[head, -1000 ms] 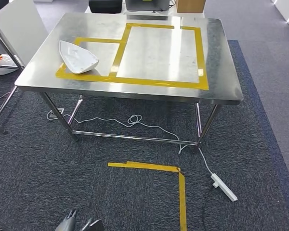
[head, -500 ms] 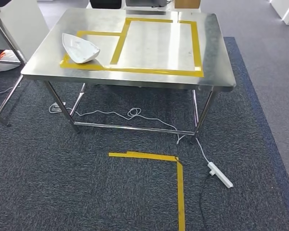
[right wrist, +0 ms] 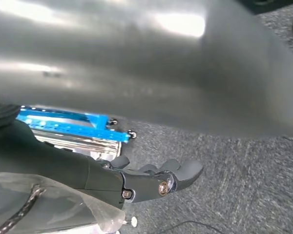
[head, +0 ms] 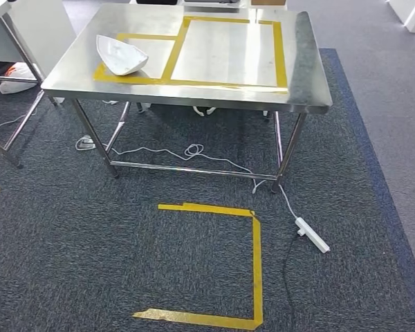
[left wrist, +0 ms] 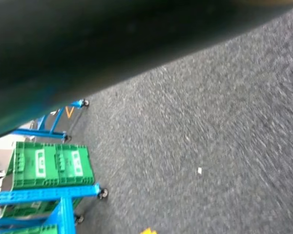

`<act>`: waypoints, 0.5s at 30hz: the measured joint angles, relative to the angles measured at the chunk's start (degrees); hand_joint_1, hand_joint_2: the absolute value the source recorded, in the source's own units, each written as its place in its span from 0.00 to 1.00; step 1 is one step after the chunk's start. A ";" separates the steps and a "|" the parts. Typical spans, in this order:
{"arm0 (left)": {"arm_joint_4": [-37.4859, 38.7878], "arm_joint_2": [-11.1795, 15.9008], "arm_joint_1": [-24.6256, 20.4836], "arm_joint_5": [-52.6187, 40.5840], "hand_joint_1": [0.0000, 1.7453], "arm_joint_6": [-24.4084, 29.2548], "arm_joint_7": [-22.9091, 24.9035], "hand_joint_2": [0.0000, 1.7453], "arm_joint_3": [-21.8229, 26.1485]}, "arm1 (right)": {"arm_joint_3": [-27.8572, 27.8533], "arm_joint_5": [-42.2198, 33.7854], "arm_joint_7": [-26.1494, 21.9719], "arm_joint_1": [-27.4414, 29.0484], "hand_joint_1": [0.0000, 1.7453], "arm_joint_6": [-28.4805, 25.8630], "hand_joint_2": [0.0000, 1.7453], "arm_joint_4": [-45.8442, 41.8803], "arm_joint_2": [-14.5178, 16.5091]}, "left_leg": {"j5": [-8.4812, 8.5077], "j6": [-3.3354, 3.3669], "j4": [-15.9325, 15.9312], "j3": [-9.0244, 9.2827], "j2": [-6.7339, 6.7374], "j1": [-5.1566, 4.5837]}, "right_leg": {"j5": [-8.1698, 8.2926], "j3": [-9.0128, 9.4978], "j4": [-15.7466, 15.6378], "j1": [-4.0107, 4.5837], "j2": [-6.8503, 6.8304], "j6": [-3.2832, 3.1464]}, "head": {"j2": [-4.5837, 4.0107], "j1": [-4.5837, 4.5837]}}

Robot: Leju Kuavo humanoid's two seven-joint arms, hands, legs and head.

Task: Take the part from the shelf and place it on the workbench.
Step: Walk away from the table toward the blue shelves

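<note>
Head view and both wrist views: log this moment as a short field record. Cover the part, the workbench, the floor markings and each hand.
part: white part lies on the workbench, in the smaller taped box
workbench: steel workbench, yellow tape outlines on top
floor: yellow floor tape on dark carpet; white power strip beside it
shelf: blue shelf carrying green crates
right hand: right hand holds nothing, fingers stretched out
left hand: not in view
</note>
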 joint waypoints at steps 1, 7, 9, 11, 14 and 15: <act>0.07 -0.09 0.01 0.12 0.00 -0.01 0.00 0.00 0.11 | 0.00 -0.12 -0.08 0.06 0.00 -0.08 0.00 0.02 -0.02 | 0.61 0.38 -0.12 -0.55 0.12 0.04 | 0.31 -0.22 -0.06 -0.09 0.07 0.37 | 0.00 -0.07; 0.21 -0.66 -0.03 0.31 0.00 -0.07 -0.10 0.00 0.72 | -0.08 -0.74 -0.42 0.38 0.00 -0.39 0.00 0.07 -0.04 | 5.37 1.96 -0.55 -5.87 0.60 0.15 | -11.79 -3.84 13.80 -0.35 0.84 1.78 | 0.00 0.21; 0.21 -0.92 -0.03 0.37 0.00 -0.08 -0.23 0.00 0.83 | -0.11 -0.86 -0.50 0.36 0.00 -0.46 0.00 0.09 -0.04 | 6.99 1.75 -0.31 -8.08 0.65 0.12 | -9.48 -2.10 15.69 -0.41 0.84 1.93 | 0.00 0.22; 0.21 -1.13 -0.06 0.45 0.00 -0.13 -0.39 0.00 1.01 | -0.13 -1.02 -0.57 0.28 0.00 -0.57 0.00 0.16 -0.04 | 8.47 1.37 0.10 -10.05 0.65 0.13 | -6.30 3.34 10.24 -0.47 0.85 1.80 | 0.00 0.24; 0.21 -1.43 -0.11 0.62 0.00 -0.18 -0.60 0.00 1.20 | -0.14 -1.26 -0.73 -0.02 0.00 -0.67 0.00 0.27 -0.04 | 10.52 0.54 0.75 -11.61 0.62 -0.06 | -8.37 12.10 -2.49 -0.33 0.99 0.94 | 0.00 0.21; 0.21 -1.49 -0.10 0.69 0.00 -0.19 -0.64 0.00 1.25 | -0.15 -1.31 -0.79 -0.04 0.00 -0.69 0.00 0.30 -0.04 | 11.29 0.21 0.67 -11.80 0.63 -0.07 | -8.84 12.77 -4.13 -0.20 1.03 0.54 | 0.00 0.20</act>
